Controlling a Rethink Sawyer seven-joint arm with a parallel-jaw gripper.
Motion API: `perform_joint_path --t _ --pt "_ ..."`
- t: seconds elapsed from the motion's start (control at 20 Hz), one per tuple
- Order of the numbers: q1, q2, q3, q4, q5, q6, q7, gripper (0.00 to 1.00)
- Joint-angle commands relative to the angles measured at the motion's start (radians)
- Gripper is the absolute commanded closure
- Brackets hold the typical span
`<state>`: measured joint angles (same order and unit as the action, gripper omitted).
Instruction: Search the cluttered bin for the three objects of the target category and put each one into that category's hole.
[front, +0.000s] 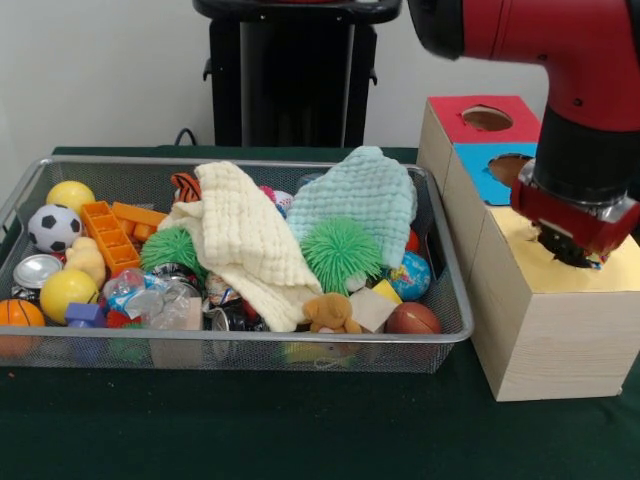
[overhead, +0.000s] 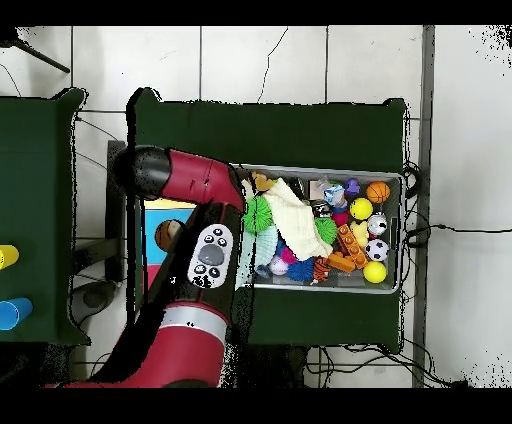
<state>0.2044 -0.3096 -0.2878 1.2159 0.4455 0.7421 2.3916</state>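
Inside the silver mesh bin (front: 240, 345), a cream waffle-textured cloth (front: 245, 240) lies beside a pale mint cloth (front: 365, 205). A spiky green ball (front: 340, 255) sits under the mint cloth. At the bin's left end are a black-and-white soccer ball (front: 52, 228), yellow balls (front: 68, 292) and an orange brick (front: 108, 238). A blue globe-print ball (front: 410, 276) sits at its right end, next to the yellow-topped wood-grain box (front: 550, 330).

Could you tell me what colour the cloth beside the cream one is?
Pale mint green cloth, front view.

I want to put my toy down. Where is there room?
Bare green tablecloth lies in front of the silver wire mesh bin and the yellow-topped wooden box. The bin is crowded with balls, cloths and toys. The red arm's gripper hangs over the yellow top.
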Motion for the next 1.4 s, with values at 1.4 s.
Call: perform_joint_path --t 1.4 --pt "-0.193 -0.217 -0.004 -0.068 -0.279 0.203 -0.086 1.0"
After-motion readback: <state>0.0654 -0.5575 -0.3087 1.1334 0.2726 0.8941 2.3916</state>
